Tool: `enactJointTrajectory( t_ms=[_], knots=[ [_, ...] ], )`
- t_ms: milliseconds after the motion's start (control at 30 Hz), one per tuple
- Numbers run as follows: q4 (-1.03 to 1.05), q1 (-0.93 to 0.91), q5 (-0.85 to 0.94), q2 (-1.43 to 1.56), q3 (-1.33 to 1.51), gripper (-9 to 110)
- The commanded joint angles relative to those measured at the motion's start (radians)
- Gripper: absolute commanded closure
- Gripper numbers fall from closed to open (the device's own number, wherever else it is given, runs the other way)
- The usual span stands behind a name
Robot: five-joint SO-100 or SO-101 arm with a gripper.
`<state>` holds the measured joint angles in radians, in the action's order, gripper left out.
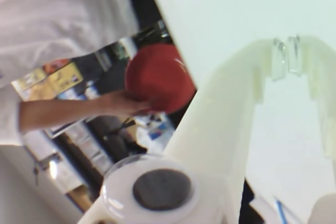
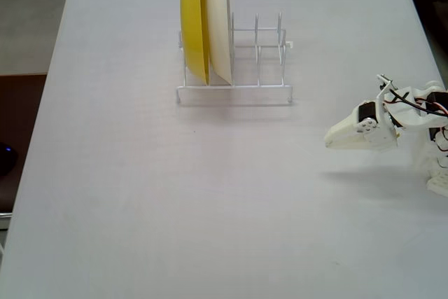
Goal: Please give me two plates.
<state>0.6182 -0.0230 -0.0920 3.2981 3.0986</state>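
Wrist view: red plate [image 1: 157, 77] held up in a person's hand [image 1: 123, 103], off beyond the counter's edge, well apart from the claw [image 1: 287, 59]. Claw tips meeting with nothing between them, so probably closed and empty, though the glare blurs them. Light blue plate in neither view.

Judged a handover step: best done by parking the arm low at the right of the counter [image 2: 175, 194], clear of the rack [image 2: 269, 40], tips shut, no swing toward the hand.

Fixed view alone: far rack carrying only the yellow plate [image 2: 194, 22] and cream-white plate [image 2: 218, 22], right slots bare. No hand or red plate there.
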Motion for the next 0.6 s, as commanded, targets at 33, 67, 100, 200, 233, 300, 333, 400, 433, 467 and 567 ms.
enactJointTrajectory(
  t_ms=[33,67,100,200,233,300,333,400,433,467,567],
  knots=[
    [0.025,0.000,0.005,0.014,-0.015,102],
    [0.026,0.002,0.005,0.014,-0.014,102],
    [0.034,0.002,-0.002,0.014,-0.012,102],
    [0.041,0.002,-0.011,0.014,0.000,102],
    [0.008,0.002,-0.011,0.014,0.028,102],
    [0.005,0.000,-0.003,0.014,0.037,102],
    [0.008,0.002,-0.006,0.014,0.037,102],
    [0.021,0.002,-0.017,0.014,0.037,102],
    [0.026,0.002,-0.018,0.014,0.037,102],
    [0.029,0.002,-0.017,0.014,0.037,102],
    [0.041,0.002,-0.012,0.014,0.038,102]
  ],
)
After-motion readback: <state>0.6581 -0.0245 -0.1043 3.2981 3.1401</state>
